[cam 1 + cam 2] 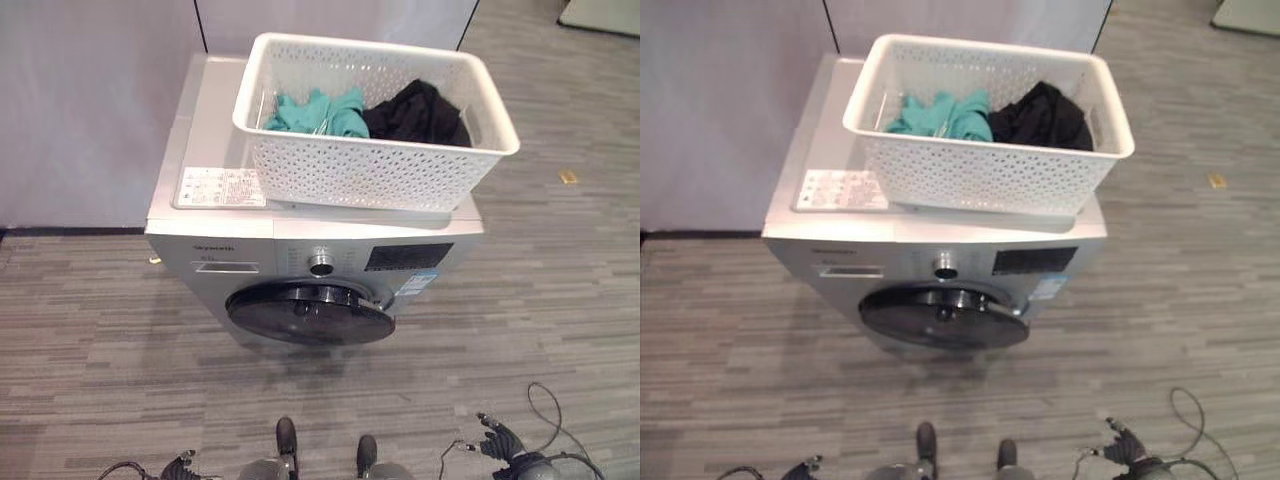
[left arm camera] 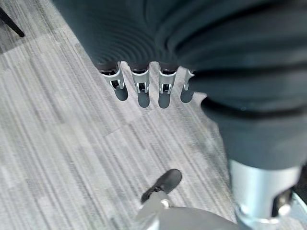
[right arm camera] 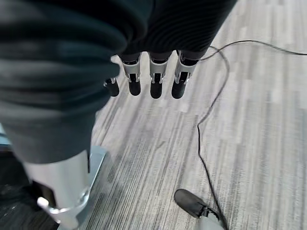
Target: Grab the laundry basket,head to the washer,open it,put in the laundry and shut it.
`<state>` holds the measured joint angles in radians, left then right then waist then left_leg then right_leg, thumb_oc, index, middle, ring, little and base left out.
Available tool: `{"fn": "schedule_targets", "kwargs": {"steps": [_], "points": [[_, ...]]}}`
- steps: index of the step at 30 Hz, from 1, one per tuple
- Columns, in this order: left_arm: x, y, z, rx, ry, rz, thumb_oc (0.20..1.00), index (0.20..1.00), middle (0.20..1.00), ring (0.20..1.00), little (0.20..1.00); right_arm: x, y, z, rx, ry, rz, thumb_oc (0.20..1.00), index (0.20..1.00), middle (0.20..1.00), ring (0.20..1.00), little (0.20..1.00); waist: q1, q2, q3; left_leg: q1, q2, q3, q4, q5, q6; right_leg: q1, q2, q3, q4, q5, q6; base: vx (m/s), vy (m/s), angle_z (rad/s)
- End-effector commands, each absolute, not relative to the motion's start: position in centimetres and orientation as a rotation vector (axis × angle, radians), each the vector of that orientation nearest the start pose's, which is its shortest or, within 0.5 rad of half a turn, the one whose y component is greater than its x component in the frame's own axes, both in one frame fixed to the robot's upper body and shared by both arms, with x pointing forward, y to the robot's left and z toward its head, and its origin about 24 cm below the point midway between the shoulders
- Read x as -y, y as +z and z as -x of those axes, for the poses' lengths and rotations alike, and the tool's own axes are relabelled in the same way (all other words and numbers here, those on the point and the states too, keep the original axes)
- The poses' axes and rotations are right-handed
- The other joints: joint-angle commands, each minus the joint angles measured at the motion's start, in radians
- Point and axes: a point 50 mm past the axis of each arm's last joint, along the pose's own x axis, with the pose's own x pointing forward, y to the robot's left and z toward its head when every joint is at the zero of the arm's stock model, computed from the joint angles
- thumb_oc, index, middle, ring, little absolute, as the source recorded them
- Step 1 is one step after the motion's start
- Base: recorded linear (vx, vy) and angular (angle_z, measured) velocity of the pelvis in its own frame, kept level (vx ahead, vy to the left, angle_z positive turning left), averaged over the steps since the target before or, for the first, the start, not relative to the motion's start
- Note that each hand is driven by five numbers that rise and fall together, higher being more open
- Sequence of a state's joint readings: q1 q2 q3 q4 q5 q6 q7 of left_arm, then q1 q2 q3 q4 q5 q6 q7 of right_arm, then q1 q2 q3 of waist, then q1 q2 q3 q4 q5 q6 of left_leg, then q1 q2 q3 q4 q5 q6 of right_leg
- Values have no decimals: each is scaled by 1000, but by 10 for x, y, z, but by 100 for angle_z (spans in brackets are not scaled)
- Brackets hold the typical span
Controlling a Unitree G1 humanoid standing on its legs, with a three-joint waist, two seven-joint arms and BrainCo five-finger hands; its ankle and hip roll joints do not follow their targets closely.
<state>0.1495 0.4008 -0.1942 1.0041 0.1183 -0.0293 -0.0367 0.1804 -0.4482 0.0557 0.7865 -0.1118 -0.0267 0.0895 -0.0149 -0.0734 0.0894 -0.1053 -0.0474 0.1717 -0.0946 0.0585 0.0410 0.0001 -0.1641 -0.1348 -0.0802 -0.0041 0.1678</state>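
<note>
A white perforated laundry basket (image 1: 380,165) stands on top of the silver washer (image 1: 210,130). Inside it lie a teal garment (image 1: 320,112) on the left and a black garment (image 1: 415,113) on the right. The washer's round dark door (image 1: 310,312) is ajar, with a knob (image 1: 321,264) above it. My left hand (image 2: 143,93) hangs low over the floor, fingers straight, holding nothing. My right hand (image 3: 156,81) hangs the same way on the other side, also seen as the right hand (image 1: 500,438), well short of the washer.
A pale partition wall (image 1: 90,100) runs behind and to the left of the washer. A white label (image 1: 222,187) lies on the washer's top. Striped grey floor (image 1: 540,300) stretches in front and to the right, with a small yellow scrap (image 1: 568,177) on it.
</note>
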Motion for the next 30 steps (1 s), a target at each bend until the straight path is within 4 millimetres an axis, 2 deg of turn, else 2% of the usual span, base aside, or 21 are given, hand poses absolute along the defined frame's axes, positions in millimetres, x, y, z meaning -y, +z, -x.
{"fn": "schedule_targets", "kwargs": {"steps": [1, 3, 4, 5, 9, 11, 16, 21, 30], "points": [[-279, -140, -77, -1137, -57, -537, 1000, 1000, 1000, 1000, 1000, 313, -91, -121, -887, 10, 604, 1000, 1000, 1000, 1000, 1000, 0, 20, 27, 60, 30, -54, 8, -42, -55, -95, 14, 14, 36, 149, 20, 71, -44, 7], [-279, -140, -77, -1131, -56, -538, 1000, 1000, 1000, 1000, 1000, 315, -87, -124, -862, 0, 616, 1000, 1000, 1000, 1000, 1000, -2, 21, 28, 61, 32, -58, 7, -40, -57, -93, 15, 8, 35, 145, 18, 57, -51, 9], [-276, -141, -74, -1128, -66, -540, 1000, 1000, 1000, 1000, 1000, 317, -71, -136, -765, 7, 664, 1000, 1000, 1000, 1000, 1000, -4, 23, 28, 56, 39, -66, 7, -37, -65, -89, 17, -8, 23, 142, 14, 53, -56, 13], [-276, -141, -74, -1128, -66, -540, 1000, 1000, 1000, 1000, 1000, 317, -71, -135, -765, 7, 664, 1000, 1000, 1000, 1000, 1000, -5, 24, 28, 55, 39, -66, 7, -37, -65, -89, 17, -8, 22, 142, 14, 68, -67, 15], [-272, -144, -71, -1137, -94, -574, 1000, 1000, 1000, 1000, 1000, 315, -47, -153, -630, 56, 763, 1000, 1000, 1000, 1000, 1000, -2, 28, 23, 43, 48, -71, 7, -31, -74, -86, 18, -29, -2, 141, 14, 32, -40, 10], [-270, -145, -73, -1133, -91, -576, 1000, 1000, 1000, 1000, 1000, 313, -41, -159, -592, 68, 795, 1000, 1000, 1000, 1000, 1000, 1, 29, 19, 38, 51, -73, 7, -29, -79, -87, 19, -33, -7, 139, 15, 26, -35, 14], [-262, -148, -78, -1122, -94, -579, 1000, 1000, 1000, 1000, 1000, 303, -36, -175, -528, 103, 821, 1000, 1000, 1000, 1000, 1000, 11, 32, 10, 33, 55, -78, 7, -27, -85, -84, 17, -40, -7, 131, 15, 26, -22, 9], [-254, -149, -83, -1100, -102, -580, 1000, 1000, 1000, 1000, 1000, 282, -37, -195, -469, 142, 809, 1000, 1000, 1000, 1000, 1000, 30, 36, 9, 24, 59, -84, 7, -22, -89, -87, 14, -49, -7, 125, 12, 11, -11, 3], [-256, -146, -87, -1075, -83, -608, 1000, 1000, 1000, 1000, 1000, 265, -28, -225, -372, 130, 808, 1000, 1000, 1000, 1000, 1000, 57, 46, 24, -34, 58, -112, 7, 2, -95, -125, 6, -72, -7, 131, 10, -21, -4, 7]]}}
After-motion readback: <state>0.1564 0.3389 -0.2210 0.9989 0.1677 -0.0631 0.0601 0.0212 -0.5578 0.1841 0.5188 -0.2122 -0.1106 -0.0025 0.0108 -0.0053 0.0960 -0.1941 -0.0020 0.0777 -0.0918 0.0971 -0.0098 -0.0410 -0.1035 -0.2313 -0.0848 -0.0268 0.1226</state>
